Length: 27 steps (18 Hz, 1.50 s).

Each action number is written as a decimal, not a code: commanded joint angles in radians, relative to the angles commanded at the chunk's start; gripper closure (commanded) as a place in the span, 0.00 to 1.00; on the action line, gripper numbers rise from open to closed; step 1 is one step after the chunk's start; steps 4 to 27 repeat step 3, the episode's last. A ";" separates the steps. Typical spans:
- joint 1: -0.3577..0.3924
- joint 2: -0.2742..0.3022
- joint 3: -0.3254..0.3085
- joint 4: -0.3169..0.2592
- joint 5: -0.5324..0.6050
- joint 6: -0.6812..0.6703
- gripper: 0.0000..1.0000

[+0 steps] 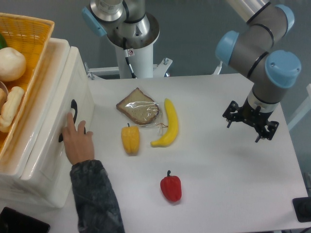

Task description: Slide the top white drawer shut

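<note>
The top white drawer (pixel 71 90) is the upper front panel of the white cabinet (pixel 46 165) at the left. Its front lies in line with the panel below it. A person's hand (pixel 77 140) rests on the cabinet front and covers most of the black handle (pixel 74 104). My gripper (pixel 249 127) hangs over the right side of the table, far from the cabinet. It is open, with nothing between its fingers.
An orange woven basket (pixel 36 34) with food sits on top of the cabinet. On the table lie wrapped bread (pixel 138 108), a banana (pixel 168 126), a yellow pepper (pixel 130 139) and a red pepper (pixel 171 187). The person's sleeve (pixel 95 199) crosses the front left.
</note>
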 joint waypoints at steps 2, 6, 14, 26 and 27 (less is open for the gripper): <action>0.012 0.005 -0.008 0.000 0.000 0.091 0.00; 0.017 0.006 -0.011 0.000 -0.002 0.105 0.00; 0.017 0.006 -0.011 0.000 -0.002 0.105 0.00; 0.017 0.006 -0.011 0.000 -0.002 0.105 0.00; 0.017 0.006 -0.011 0.000 -0.002 0.105 0.00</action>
